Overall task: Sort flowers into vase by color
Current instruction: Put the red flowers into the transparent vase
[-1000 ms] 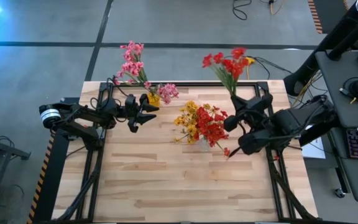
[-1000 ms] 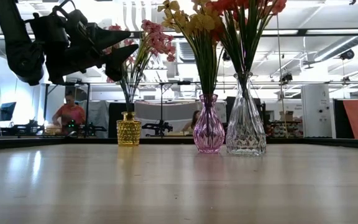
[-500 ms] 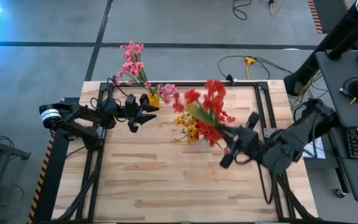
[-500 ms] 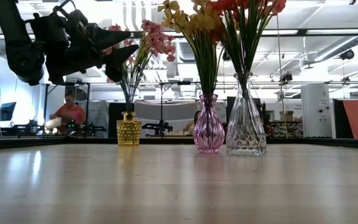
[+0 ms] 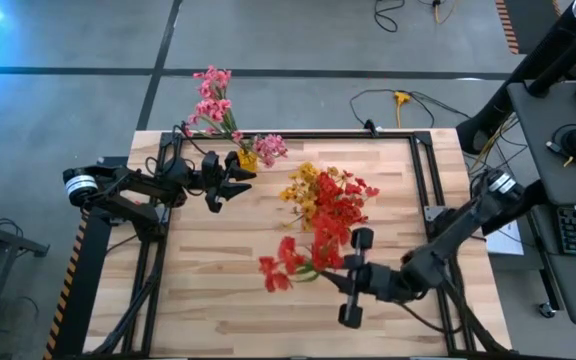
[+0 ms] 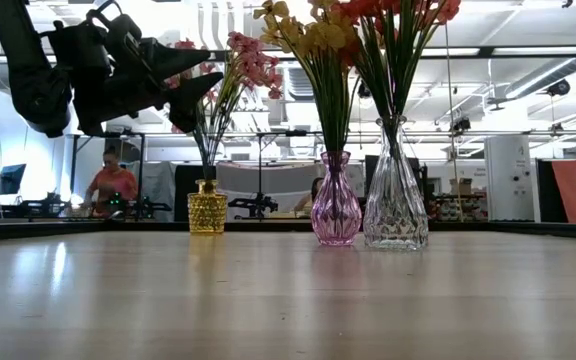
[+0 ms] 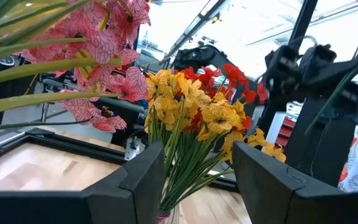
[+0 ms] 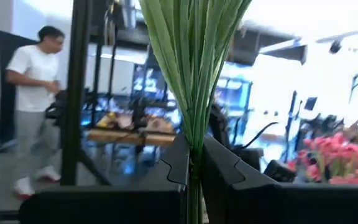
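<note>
We find the right gripper [image 5: 351, 283] high over the front right part of the table [image 5: 218, 300], its fingers [image 8: 166, 168] pressed together on the green stems of a red flower bunch [image 5: 293, 262], whose blossoms point toward the table's middle in the high view; in the right wrist view the stems [image 8: 194, 74] fan out of the closed fingers. Behind that bunch, near the table's centre, we see red flowers [image 5: 343, 200] standing in a clear glass vase [image 6: 395, 195], and touching them on the left the yellow flowers [image 5: 303, 190] in a purple vase [image 6: 337, 205]. Further left, near the back edge, the pink flowers [image 5: 213, 100] rise from a small yellow vase [image 6: 207, 208]. The left gripper [image 5: 230, 180] hangs just beside that yellow vase, its fingers [image 7: 142, 180] spread apart and holding nothing, with the yellow blossoms showing in the gap between them in its wrist view. In the room beyond we see a person in a red shirt [image 6: 114, 185] and a person in a white shirt [image 8: 36, 93]
</note>
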